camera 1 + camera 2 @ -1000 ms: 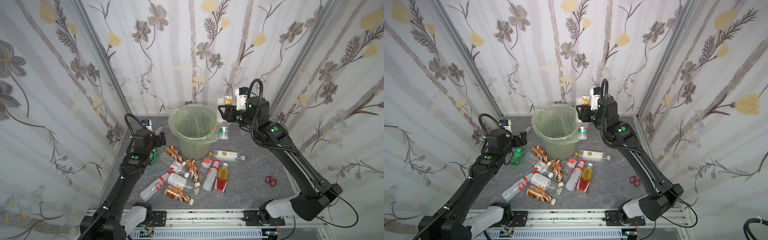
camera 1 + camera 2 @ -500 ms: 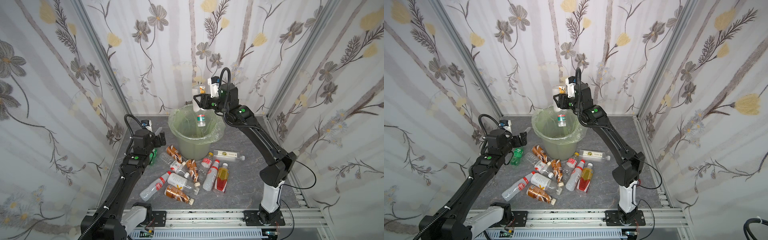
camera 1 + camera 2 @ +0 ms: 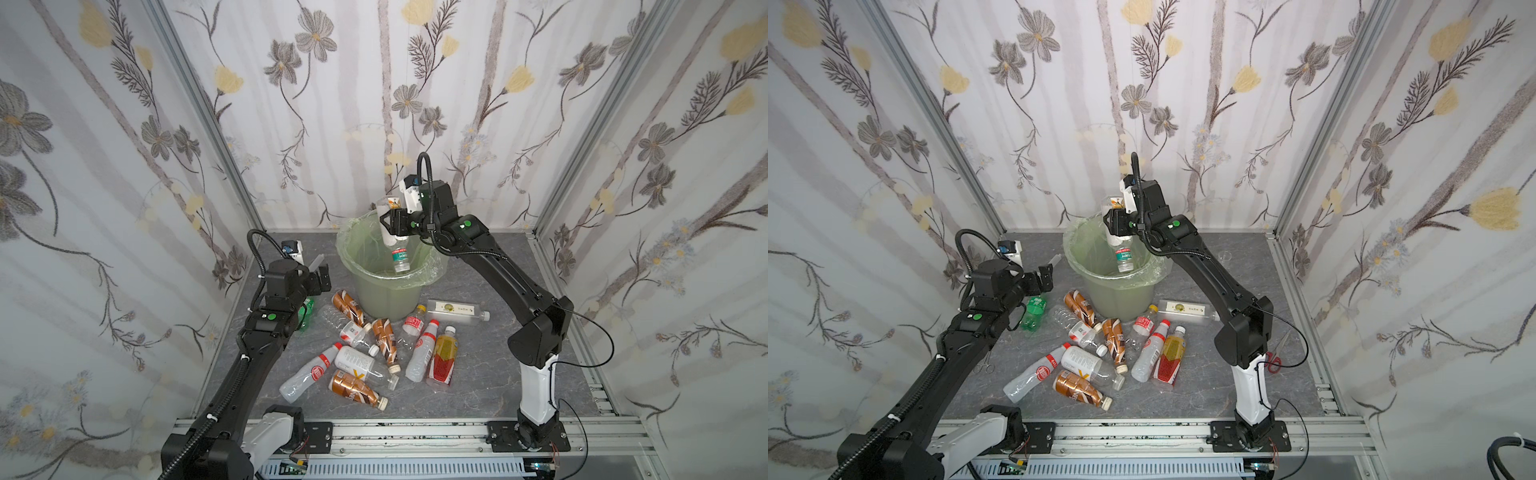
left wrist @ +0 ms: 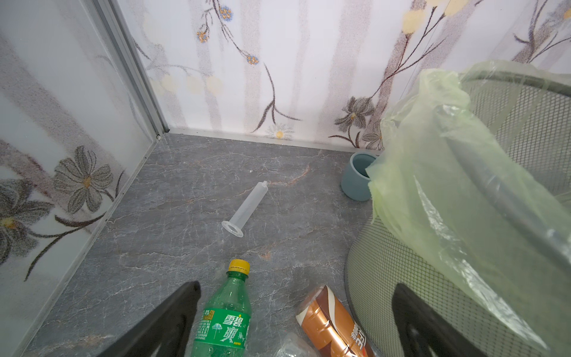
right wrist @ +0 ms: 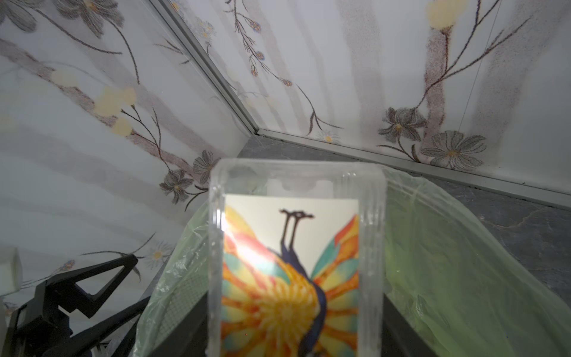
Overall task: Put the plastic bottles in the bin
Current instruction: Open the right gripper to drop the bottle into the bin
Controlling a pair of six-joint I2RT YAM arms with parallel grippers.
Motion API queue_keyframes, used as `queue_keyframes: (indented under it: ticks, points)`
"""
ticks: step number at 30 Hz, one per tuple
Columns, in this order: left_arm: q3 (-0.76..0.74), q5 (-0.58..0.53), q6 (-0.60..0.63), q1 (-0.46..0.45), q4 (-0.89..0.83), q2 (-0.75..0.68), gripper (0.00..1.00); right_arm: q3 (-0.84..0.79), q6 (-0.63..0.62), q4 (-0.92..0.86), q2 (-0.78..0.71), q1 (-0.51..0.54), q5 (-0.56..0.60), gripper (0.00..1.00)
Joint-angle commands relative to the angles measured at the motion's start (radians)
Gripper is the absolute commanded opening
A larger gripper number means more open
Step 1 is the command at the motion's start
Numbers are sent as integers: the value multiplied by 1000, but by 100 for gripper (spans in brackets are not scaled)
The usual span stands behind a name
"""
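Currently the right gripper (image 3: 390,226) is hovering over the mouth of the bin (image 3: 386,297), its jaws clamping a flat clear bottle (image 5: 290,262) with a butterfly label. In the right wrist view this bottle is standing upright between the two dark jaws, touching both. In both top views its upper end is poking out above the gripper.

Below the gripper, a green-banded clear bottle (image 3: 400,259) is hanging tilted inside the bin's bagged rim. It is being carried along with the gripper.

The left gripper (image 4: 296,286) is sitting low, left of the bin, with its jaws spread wide and holding nothing. In the left wrist view a green bottle (image 4: 227,318) is lying on the table and showing between the fingers. A copper bottle (image 4: 330,321) is lying just beside it, near the bin wall.

Other plastic bottles (image 3: 359,361) are lying scattered on the grey table (image 3: 478,374) in front of the bin, several of them touching. A flat rectangular bottle (image 3: 455,309) is lying just right of the bin's base. A clear syringe (image 4: 247,205) is lying apart, beyond the green bottle.
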Motion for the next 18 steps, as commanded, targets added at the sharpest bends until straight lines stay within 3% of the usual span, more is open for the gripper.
queue_keyframes:
  ticks: [1, 18]
  points:
    - [0, 9, 8, 1, 35, -3, 100, 7, -46, -70, -16, 6, 78, 64]
    - [-3, 11, 8, 3, 37, -4, 100, 7, -81, -121, -19, 8, 136, 79]
